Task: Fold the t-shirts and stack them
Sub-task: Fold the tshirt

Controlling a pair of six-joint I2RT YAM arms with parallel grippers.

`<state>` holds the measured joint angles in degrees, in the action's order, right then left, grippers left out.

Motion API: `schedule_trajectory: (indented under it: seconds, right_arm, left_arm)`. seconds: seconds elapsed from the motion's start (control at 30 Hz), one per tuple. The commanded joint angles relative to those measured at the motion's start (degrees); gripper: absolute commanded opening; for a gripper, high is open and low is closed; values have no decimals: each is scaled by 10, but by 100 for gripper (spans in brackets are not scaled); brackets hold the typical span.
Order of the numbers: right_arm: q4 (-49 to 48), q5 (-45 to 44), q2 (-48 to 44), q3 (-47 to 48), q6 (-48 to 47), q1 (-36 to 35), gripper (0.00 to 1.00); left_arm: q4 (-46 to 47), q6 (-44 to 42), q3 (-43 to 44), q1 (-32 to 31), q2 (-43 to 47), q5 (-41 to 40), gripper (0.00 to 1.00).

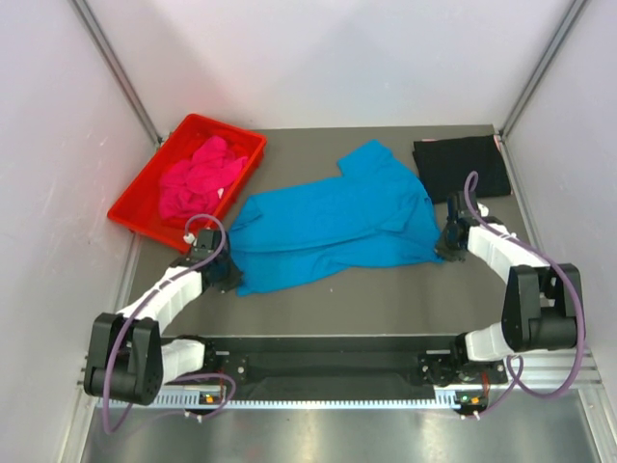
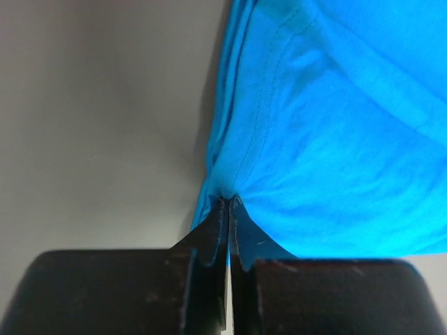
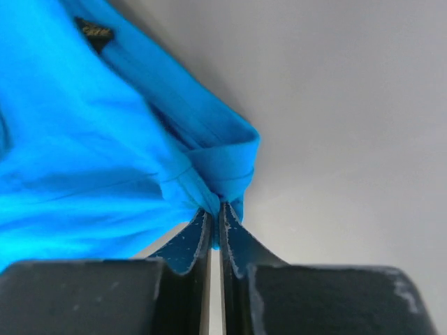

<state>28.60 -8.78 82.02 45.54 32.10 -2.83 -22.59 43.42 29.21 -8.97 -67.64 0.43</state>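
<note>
Centrally on the desk [image 1: 386, 299] lies the blue shirt [image 1: 337, 217]; my left fingers [image 2: 209, 244] pinch its lower-left corner, my right fingers [image 3: 197, 241] clench its right edge. A pink shirt [image 1: 198, 178] sits upper left, a black shirt [image 1: 463, 166] upper right.

- The left gripper [image 2: 228, 206] has its two dark fingers [image 2: 209, 241] pressed together, with a fold of the blue t-shirt [image 2: 335, 139] pinched at their tips.
- The cloth fans out from that pinch — up and to the right, wrinkled near the grip.
- A stitched seam [image 2: 262, 105] curves along its left edge.
- Bare grey table [image 2: 98, 125] fills the left side.
</note>
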Motion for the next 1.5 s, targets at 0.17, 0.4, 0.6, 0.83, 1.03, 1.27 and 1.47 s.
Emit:
schedule_trajectory:
  seconds: [0.17,0.4,0.6,0.83,1.03,1.27,1.47]
  right_arm:
    - [159,-88,-69,74,-41,2,0]
    - [217,-47,-128,38,-13,-11,9]
    - [199,-5,-151,5,33,-7,19]
    - [186,-6,-150,40,40,24,47]
    - [109,112,-78,5,50,80,46]
    - [78,139,-43,-28,87,165,40]
    - [33,150,-69,-77,125,191,34]
  left_arm:
    - [-59,10,25,-2,66,-127,0]
    - [-108,39,22,-1,65,-123,0]
    - [-163,69,47,-1,76,-204,0]
    - [-197,38,147,0,36,-201,37]
    - [-133,-42,218,-6,5,-29,41]
    - [10,3,126,-18,-5,122,41]
    - [63,-24,78,-18,-34,164,42]
